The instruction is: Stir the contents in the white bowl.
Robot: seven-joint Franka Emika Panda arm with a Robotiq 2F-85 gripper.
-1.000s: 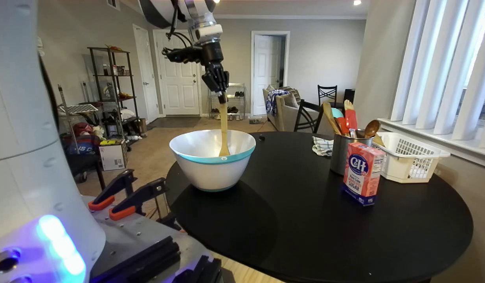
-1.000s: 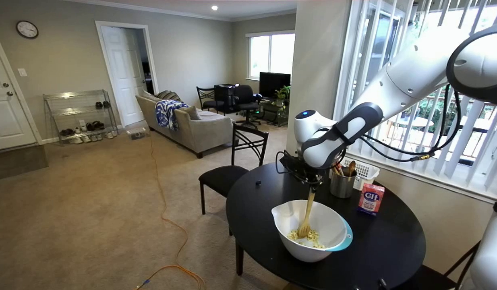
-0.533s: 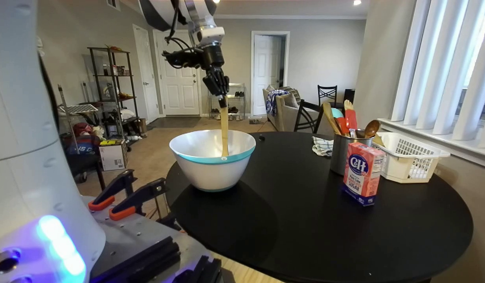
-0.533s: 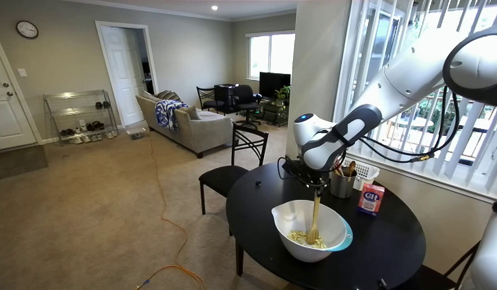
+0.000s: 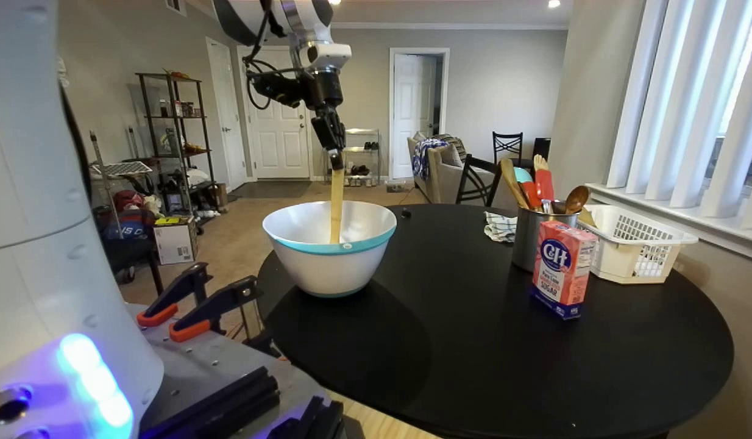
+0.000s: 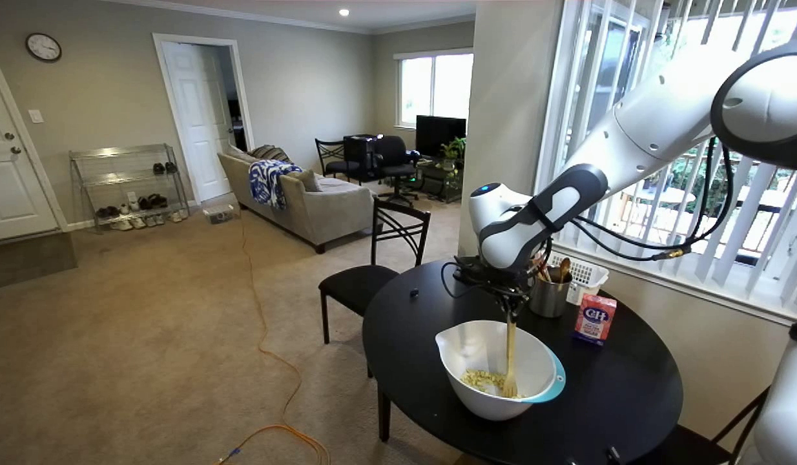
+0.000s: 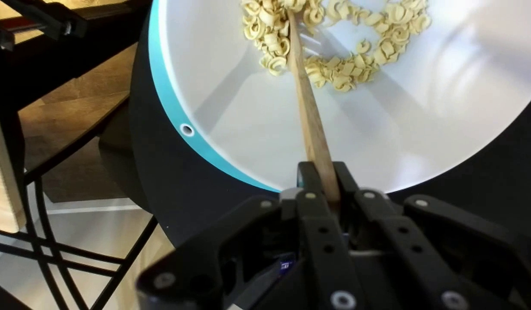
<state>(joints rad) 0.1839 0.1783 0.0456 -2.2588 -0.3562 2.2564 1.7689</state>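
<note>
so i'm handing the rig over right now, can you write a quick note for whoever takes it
Black fingers: shut on the long, pale wooden utensil.
Large, round, white, teal-rimmed bowl: upright on the round black table.
Done: utensil gripped, its lower end among small, curled, pale yellow pieces in the bowl.
Left: probably more stirring, since the pieces lie unevenly spread. How much is enough, I can't tell.

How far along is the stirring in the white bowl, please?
Done: the gripper holds the wooden utensil. In hand: apparently stirring, the utensil's head among the pasta pieces. Left: perhaps more mixing, as they curve around a bare patch of the white bowl.
</note>
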